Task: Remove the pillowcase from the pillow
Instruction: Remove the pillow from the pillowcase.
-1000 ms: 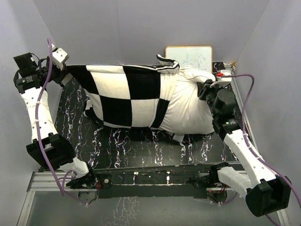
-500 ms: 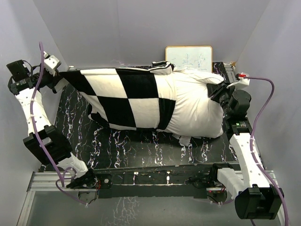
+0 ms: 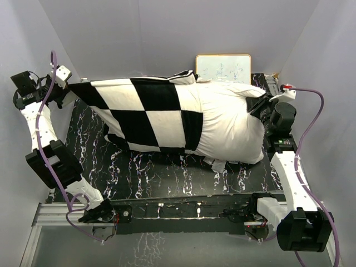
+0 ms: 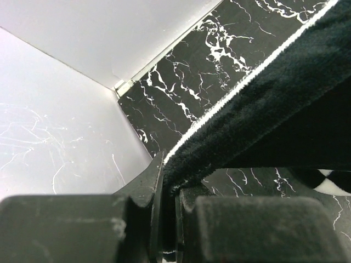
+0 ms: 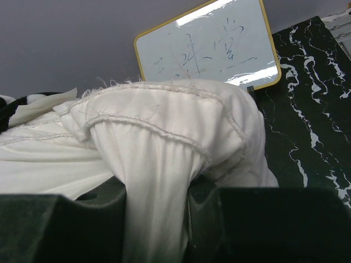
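The pillow [image 3: 228, 122] has shifted right; the pillowcase [image 3: 161, 94] pulled tauter leftward

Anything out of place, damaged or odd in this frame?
Nothing spilled or broken. The pillowcase covers only the left part of the pillow, its open hem slanting across. The left hand pinches the pillowcase's corner, the right hand the pillow's bare end, where loose threads fray from the seam.

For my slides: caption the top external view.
Left gripper pinches a corner of the pillowcase; right gripper clamps the pillow, partly uncovered, over the table.
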### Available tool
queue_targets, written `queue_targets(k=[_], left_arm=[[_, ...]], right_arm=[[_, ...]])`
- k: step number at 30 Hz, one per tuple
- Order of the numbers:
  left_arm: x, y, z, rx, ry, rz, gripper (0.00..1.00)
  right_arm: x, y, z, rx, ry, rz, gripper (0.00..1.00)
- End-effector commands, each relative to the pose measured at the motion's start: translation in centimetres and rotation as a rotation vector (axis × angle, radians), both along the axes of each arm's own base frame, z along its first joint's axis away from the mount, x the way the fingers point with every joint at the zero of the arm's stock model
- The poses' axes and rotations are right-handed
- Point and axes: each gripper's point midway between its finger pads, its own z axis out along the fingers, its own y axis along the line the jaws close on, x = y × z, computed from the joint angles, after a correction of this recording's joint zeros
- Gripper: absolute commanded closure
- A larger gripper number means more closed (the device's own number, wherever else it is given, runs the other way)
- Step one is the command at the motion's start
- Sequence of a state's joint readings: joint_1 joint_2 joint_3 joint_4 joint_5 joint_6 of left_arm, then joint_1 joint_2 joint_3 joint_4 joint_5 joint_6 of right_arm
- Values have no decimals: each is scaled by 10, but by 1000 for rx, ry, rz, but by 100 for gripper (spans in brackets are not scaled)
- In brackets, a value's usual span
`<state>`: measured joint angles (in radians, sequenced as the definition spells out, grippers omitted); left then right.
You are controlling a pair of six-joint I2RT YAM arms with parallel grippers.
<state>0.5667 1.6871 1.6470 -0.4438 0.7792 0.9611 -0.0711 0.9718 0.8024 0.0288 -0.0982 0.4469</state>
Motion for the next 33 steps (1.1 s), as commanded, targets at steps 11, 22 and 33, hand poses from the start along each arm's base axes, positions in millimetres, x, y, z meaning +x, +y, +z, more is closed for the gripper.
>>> queue_targets(k=[11,22,33], left_arm=[[-45,160,22,308,-38,463,100],[-67,-136,-43,14,249,-332,4],[-54,-206,-118,120,363,-495,3]], right_arm=[[-57,-194,-1,-225,39,-932,92],[7,-139,-67,-180,260,-549,92],[41,-47,-55,-413,117,-194,92]])
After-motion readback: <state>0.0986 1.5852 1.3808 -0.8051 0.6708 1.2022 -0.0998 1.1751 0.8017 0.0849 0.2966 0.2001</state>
